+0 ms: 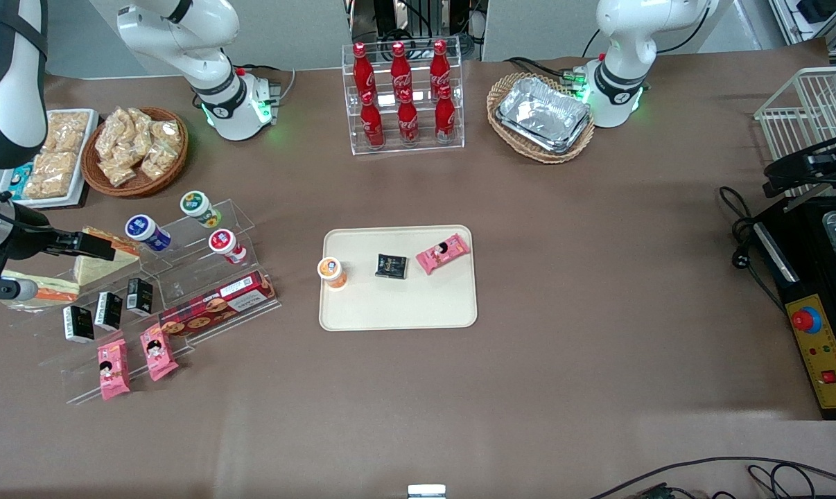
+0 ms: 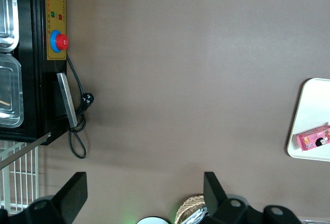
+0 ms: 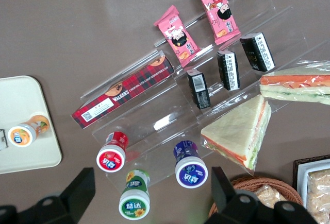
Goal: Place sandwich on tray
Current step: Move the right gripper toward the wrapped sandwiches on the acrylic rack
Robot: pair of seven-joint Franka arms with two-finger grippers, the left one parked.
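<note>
Nearest the front camera, two pink snack packets (image 1: 134,360) and a long red tartan biscuit box are seen on the lowest step of a clear acrylic tiered stand (image 1: 203,315) toward the working arm's end of the tabletop (image 1: 598,277). Three small black cartons (image 1: 109,310) are set one step farther up, and three round-lidded cups (image 1: 182,227) farther still.

The clear-wrapped wedge sandwich with the striped white, orange and green side (image 3: 299,86) is found at the end of the stand, beside a second wrapped sandwich showing a broad pale triangular bread face (image 3: 240,131) (the two are just apart). Neither is touched.

The tool (image 3: 152,183) is held above this end of the stand, over the cups, with its two fingers (image 3: 82,190) spread wide and nothing between them.

The large cream-beige rectangular plastic tray (image 1: 397,308) is placed at mid-tabletop, well apart from the sandwich. An orange-lidded cup (image 1: 332,272), a black packet (image 1: 391,266) and a pink packet (image 1: 443,253) are carried on it.
</note>
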